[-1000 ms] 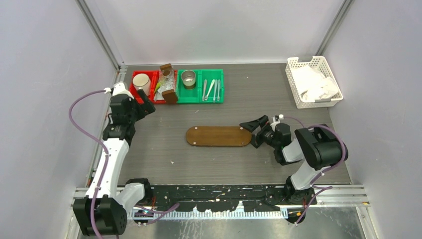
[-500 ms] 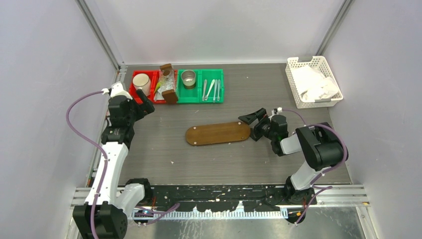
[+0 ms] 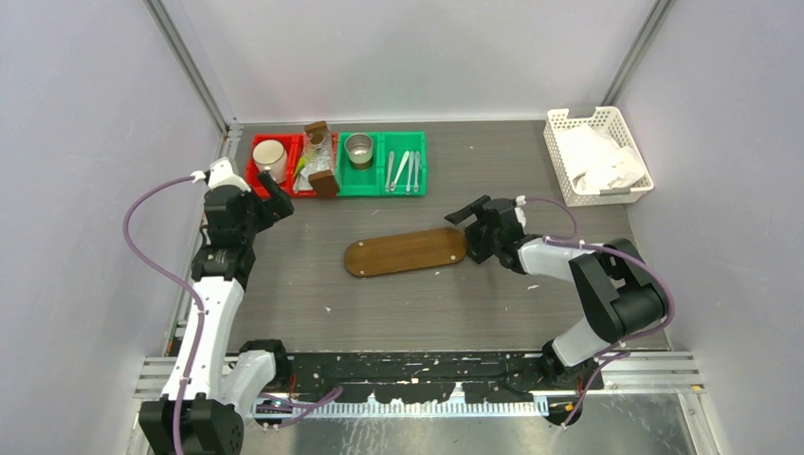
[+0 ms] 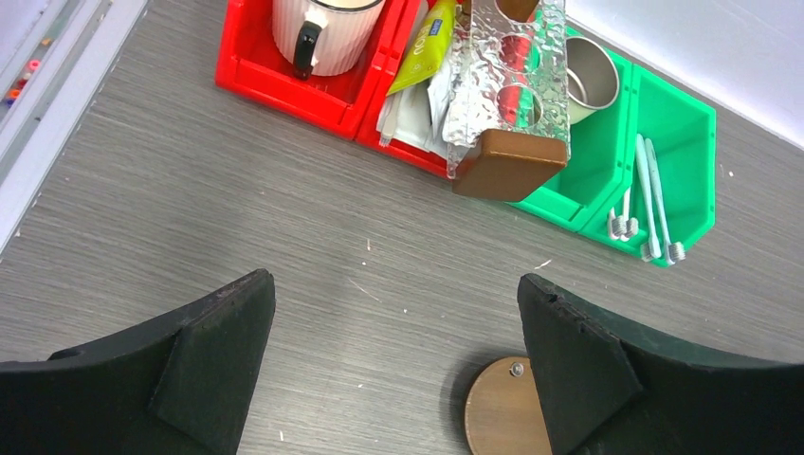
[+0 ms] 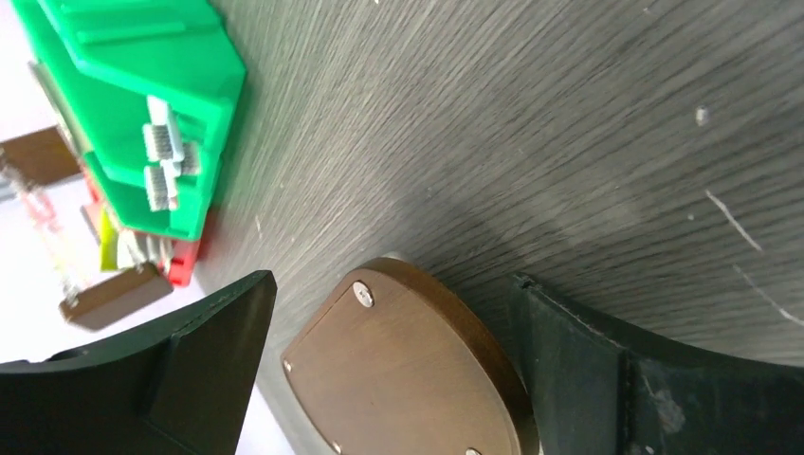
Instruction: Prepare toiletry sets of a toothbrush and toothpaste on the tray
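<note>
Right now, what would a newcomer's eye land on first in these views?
The bright red bin and green bin at the back, left of centre, toothbrushes lying in the green one. Then the bare wooden tray in the middle, with the open right end effector at its right end.

You have slim pale toothbrushes (image 3: pixel 403 171) lying side by side in the green bin's (image 3: pixel 379 185) right compartment. Yellow-green tube (image 4: pixel 424 47) and whitish tubes (image 4: pixel 410 114) are in the red bin (image 4: pixel 284 90). Oval brown tray (image 3: pixel 406 251) lies flat mid-counter (image 3: pixel 427 303).

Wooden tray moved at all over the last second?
Yes. The wooden tray slid left and turned, its right end now nearer the green bin. The open right gripper straddles that end.
</note>
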You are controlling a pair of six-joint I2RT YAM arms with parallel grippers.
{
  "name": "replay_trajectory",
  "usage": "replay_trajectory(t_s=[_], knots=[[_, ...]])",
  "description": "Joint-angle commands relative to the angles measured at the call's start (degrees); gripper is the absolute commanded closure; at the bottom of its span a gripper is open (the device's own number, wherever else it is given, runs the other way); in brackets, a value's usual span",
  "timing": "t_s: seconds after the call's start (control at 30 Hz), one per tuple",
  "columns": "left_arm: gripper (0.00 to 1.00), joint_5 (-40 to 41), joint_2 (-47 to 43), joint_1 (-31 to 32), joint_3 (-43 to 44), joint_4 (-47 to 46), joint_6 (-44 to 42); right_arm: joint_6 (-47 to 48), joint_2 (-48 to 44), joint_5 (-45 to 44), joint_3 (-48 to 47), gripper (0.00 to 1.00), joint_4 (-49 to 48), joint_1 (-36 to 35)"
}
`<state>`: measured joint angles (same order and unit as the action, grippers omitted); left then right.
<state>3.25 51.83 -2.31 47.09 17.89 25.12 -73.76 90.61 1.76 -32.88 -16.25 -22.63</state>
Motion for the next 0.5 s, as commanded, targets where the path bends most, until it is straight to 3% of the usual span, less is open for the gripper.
replay_trajectory(t_s=[0.0,0.17,0.37,0.47], knots=[[0.0,-0.48,-2.31,0.2,-1.42,-1.2,0.45,-1.74,8.35,-12.25,1.78,0.0,43.96,-4.42],[0.0,-1.09,-2.95,0.19,-3.34,-2.44,1.25,-5.39,7.98,-14.52,1.9,0.0,46.71,-7.08],[0.0,-1.08,-3.46,0.2,-3.7,-2.64,1.29,-11.19,17.33,-16.48,-7.23,0.0,62.0,-12.58],[0.0,-1.09,-3.58,0.2,-3.98,-2.84,1.32,-12.66,18.19,-16.94,-8.22,0.0,64.08,-13.86]])
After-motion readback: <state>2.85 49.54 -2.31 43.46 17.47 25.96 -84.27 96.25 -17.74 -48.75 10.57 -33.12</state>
